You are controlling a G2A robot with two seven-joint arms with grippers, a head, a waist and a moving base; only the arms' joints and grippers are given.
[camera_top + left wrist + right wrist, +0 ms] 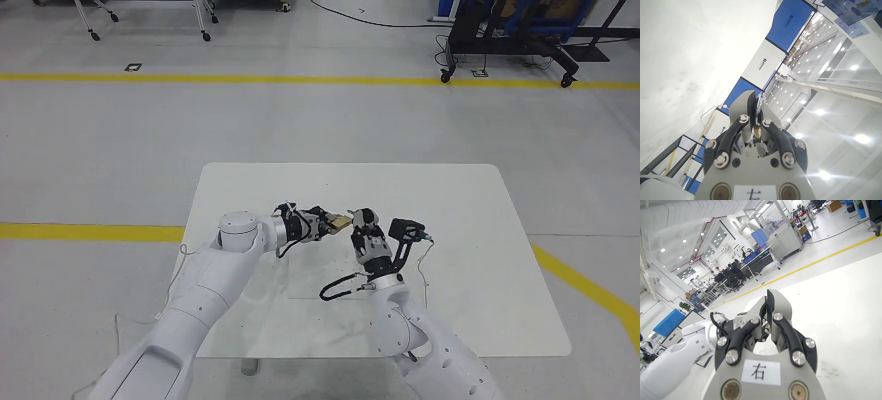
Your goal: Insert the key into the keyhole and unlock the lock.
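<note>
Above table [480, 200], left gripper [756, 101] clamps lock [757, 131].

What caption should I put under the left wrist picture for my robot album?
The left pincer, shut tight on a small brass metal lock.

1. A white table [470, 200] with rounded corners takes up the middle and lower part of the top view, its long sides running left to right across the frame.
2. It stands on a pale grey floor [300, 120]. One table leg [250, 366] shows below its lower edge, left of centre.
3. A faint rectangular outline [305, 285] lies flat on the tabletop near the middle of the frame, like a thin sheet. What it is cannot be told.
4. In the right wrist view the tabletop [848, 294] spreads over the right and lower part of the frame, with a cluster of small dark specks [829, 371] on it at the lower right.
</note>
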